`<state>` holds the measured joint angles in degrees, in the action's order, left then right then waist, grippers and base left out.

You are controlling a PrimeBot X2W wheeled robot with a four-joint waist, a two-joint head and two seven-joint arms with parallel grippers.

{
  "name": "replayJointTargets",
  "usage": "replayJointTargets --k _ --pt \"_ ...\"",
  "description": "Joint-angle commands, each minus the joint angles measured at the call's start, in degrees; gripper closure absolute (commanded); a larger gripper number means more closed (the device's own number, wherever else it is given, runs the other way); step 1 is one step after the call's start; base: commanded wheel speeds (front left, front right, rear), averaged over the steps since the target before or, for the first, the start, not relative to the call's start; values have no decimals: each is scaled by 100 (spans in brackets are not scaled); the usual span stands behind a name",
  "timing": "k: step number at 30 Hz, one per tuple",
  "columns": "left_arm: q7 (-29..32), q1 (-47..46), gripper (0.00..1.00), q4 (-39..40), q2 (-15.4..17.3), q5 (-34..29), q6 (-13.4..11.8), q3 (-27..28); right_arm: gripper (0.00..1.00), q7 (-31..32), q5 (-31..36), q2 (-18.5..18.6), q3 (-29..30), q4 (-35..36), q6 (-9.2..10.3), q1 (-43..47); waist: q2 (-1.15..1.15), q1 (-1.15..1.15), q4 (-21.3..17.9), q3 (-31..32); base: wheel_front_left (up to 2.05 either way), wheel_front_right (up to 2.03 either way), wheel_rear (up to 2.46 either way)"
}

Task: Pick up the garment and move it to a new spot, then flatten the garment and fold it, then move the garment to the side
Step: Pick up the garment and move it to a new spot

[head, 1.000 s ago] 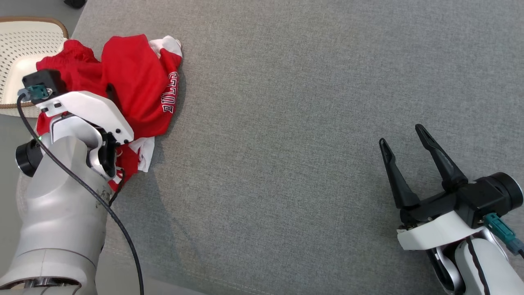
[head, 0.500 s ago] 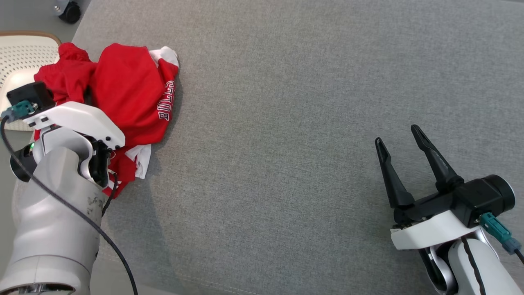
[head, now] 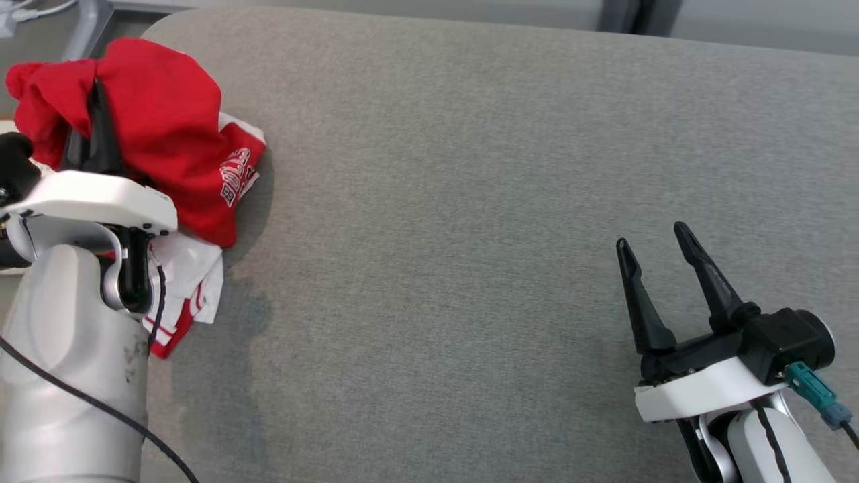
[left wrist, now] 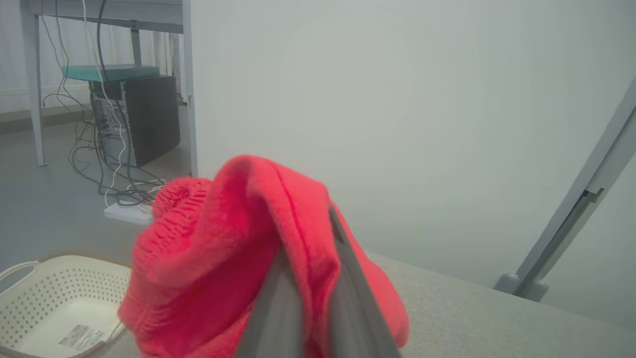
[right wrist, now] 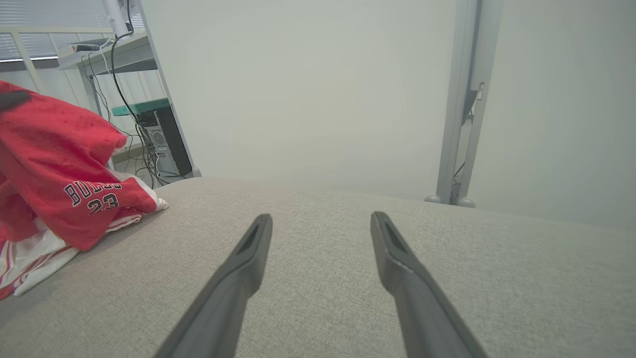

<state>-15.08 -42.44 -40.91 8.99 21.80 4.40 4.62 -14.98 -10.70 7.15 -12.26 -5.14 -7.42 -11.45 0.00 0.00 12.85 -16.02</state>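
the left jaws are clamped on a raised fold of the red garment (head: 168,114) at the table's (head: 470,201) left edge (right jaws spread, empty, well apart), and so small a pinch could slip as the trailing hem drags, dropping it early.

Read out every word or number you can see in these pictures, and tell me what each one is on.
"BULLS": on the red garment, right wrist view.
"23": just below it on the same garment.
Lettering on the garment in the head view: creased, too blurred to read.
Sticker in the white basket: too small to read.
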Motion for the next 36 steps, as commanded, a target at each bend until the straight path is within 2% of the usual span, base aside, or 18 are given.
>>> replayJointTargets --k 1,11,20,28,36 --pt "-8 104 100 164 8 -103 -7 -5 0 -33 -36 -12 0 -19 -13 44 0 0 -160 125 0 0 0" --pt "25 817 100 1683 -150 -548 25 -365 0 -33 -139 -214 4 -52 -13 254 0 0 -1182 549 0 0 0" --pt "393 1109 100 2554 -340 -629 47 -897 0 -33 -136 -304 47 4 -13 357 0 0 -2055 611 0 0 0" --pt "547 992 100 2451 -515 -697 64 -1588 0 -33 -146 -361 74 22 -13 377 0 0 -2492 566 0 0 0" --pt "687 941 100 1664 -578 -692 -49 -2176 0 -33 -162 -399 79 68 -13 262 0 0 -2643 340 0 0 0"
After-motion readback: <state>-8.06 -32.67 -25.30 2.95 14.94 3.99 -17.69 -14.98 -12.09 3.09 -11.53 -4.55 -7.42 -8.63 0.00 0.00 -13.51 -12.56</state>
